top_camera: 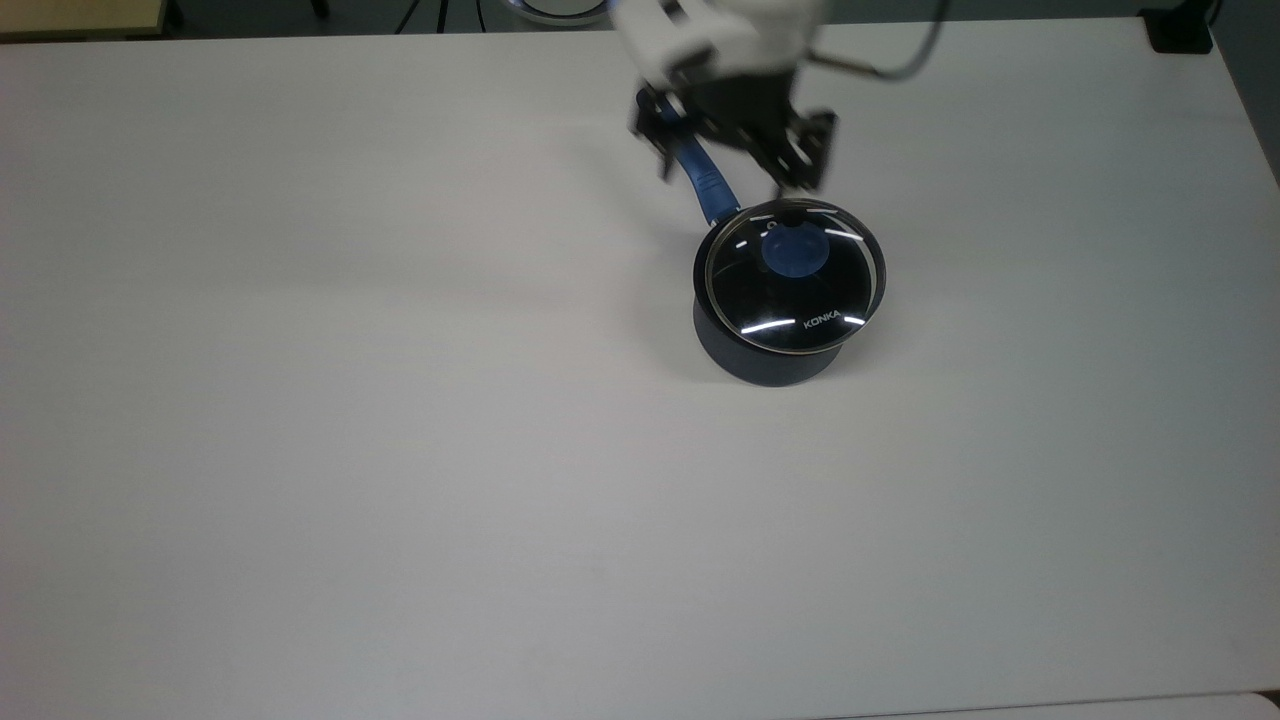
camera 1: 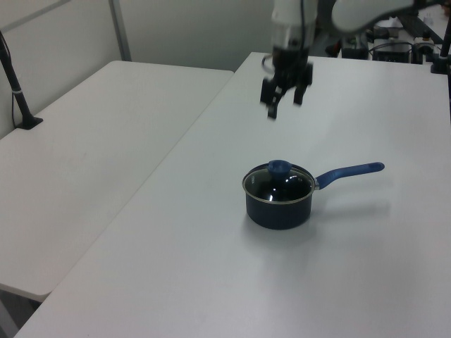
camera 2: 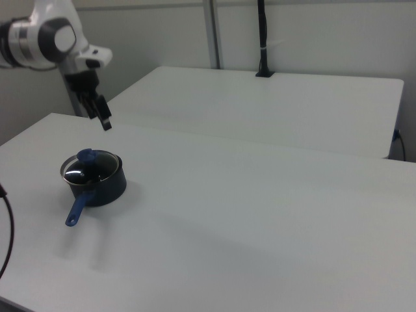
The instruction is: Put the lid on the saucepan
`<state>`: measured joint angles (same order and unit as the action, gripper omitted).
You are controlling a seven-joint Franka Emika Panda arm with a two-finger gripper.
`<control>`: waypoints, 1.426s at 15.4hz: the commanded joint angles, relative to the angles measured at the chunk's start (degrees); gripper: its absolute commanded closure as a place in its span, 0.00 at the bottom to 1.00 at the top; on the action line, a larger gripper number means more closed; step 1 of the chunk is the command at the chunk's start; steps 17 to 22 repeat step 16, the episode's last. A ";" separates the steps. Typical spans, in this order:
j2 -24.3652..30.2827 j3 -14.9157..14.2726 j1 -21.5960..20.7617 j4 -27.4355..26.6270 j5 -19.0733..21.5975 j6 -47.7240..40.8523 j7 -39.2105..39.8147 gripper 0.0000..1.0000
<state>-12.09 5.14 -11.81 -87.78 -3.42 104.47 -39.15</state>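
Lid (top_camera: 795, 278) sits flat on the saucepan (top_camera: 765, 355), its steel rim resting all round the pot's top and its blue knob (top_camera: 794, 250) standing free in the middle. The white "KONKA" lettering shows on the near side of the glass in the top view. The pan stands on the white table (top_camera: 400, 450), right of centre and toward the far edge in the top view, with its long blue handle (top_camera: 700, 170) running away to the far left. In the left view the handle (camera 1: 350, 172) points to the right, and in the right view it (camera 2: 78, 207) points toward the near left. The gripper (top_camera: 738, 150) hangs in the air above the handle, well clear of the lid, with its two fingers spread apart and nothing between them. In the left view the gripper (camera 1: 285, 98) is high above and behind the pan (camera 1: 277, 206).
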 commanded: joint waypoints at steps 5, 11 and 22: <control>13.23 -4.33 7.86 -2.22 0.16 -12.01 14.43 0.00; 14.64 -9.62 7.85 -3.54 0.34 -11.40 30.26 0.00; 14.46 -9.71 7.68 -3.45 0.43 -10.17 31.41 0.00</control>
